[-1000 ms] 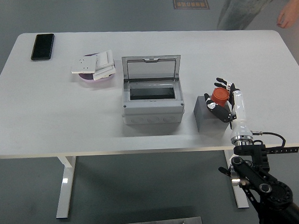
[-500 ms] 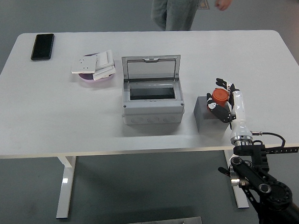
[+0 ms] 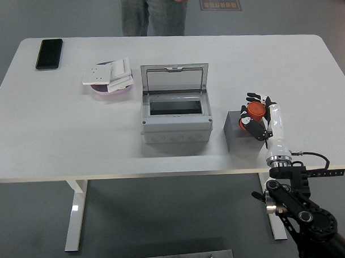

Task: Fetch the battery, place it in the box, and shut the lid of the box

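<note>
Where grey floor surrounds it, a smooth white table [image 3: 59, 133] with rounded corners carries a grey plastic box [image 3: 175, 115], its lid [image 3: 174, 79] raised. Right hand [image 3: 256, 120], fingers seemingly curled around the orange cylindrical battery [image 3: 253, 110], sits over a dark grey block [image 3: 236, 133] right of the box. Black phone [image 3: 49, 53] lies far left.

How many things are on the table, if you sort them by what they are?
Phone: 1
Bowl: 1
White plates on the bowl: about 3, hard to tell
Box with lid up: 1
Grey block: 1
Orange battery in the right hand: 1
Total: about 8
</note>
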You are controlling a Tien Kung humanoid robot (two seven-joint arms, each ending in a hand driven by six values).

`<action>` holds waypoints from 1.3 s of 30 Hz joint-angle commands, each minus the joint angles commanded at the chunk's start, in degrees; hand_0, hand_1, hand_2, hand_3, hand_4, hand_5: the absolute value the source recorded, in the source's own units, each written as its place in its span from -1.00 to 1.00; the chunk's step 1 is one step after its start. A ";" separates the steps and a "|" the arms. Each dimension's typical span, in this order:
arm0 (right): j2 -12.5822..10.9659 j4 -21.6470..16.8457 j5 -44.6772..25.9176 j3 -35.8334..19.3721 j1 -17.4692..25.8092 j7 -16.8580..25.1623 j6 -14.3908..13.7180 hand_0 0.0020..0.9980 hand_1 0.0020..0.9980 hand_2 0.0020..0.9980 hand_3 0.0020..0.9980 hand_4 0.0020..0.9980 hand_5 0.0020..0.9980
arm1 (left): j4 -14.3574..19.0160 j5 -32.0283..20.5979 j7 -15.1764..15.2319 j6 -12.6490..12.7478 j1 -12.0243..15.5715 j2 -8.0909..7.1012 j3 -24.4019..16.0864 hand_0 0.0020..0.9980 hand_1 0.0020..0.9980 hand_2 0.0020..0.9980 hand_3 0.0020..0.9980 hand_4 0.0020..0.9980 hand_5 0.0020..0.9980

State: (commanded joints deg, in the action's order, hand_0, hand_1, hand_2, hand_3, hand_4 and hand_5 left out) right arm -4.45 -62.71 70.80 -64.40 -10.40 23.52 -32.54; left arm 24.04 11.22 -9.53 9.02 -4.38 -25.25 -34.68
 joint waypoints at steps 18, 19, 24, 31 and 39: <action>0.01 -0.20 0.05 0.25 -0.14 -0.46 0.02 -0.02 -0.26 -0.17 -0.19 -0.05 -1.00 | 0.04 0.23 0.32 0.24 -0.09 -0.04 -0.14 0.18 0.51 0.35 0.20 0.46 -0.57; 0.01 -0.21 0.04 0.25 -0.15 -0.45 -0.01 -0.07 -0.35 -0.19 -0.17 -0.04 -1.00 | 0.04 0.24 0.36 0.27 -0.08 -0.05 -0.15 0.17 0.51 0.35 0.20 0.46 -0.57; 0.02 -0.28 0.11 0.27 -0.25 -0.59 -0.07 -0.07 -0.35 -0.19 -0.17 -0.04 -1.00 | 0.05 0.30 0.47 0.38 -0.07 -0.03 -0.17 0.17 0.51 0.35 0.20 0.46 -0.57; -0.08 -0.52 0.11 0.17 -0.56 -0.87 0.01 -0.06 -0.32 -0.18 -0.19 -0.08 -1.00 | 0.07 0.36 0.61 0.49 -0.10 -0.02 -0.18 0.17 0.51 0.37 0.21 0.47 -0.56; -0.52 -0.93 0.43 0.20 -1.02 -1.47 0.07 -0.06 -0.31 -0.18 -0.20 -0.10 -1.00 | 0.10 0.49 0.68 0.59 0.00 -0.02 -0.25 0.17 0.51 0.38 0.20 0.47 -0.56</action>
State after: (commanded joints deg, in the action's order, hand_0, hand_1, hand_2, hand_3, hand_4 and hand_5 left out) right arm -4.97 -63.64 71.23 -64.20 -11.42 22.05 -32.47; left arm 24.14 11.70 -8.85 9.61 -4.39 -25.26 -34.93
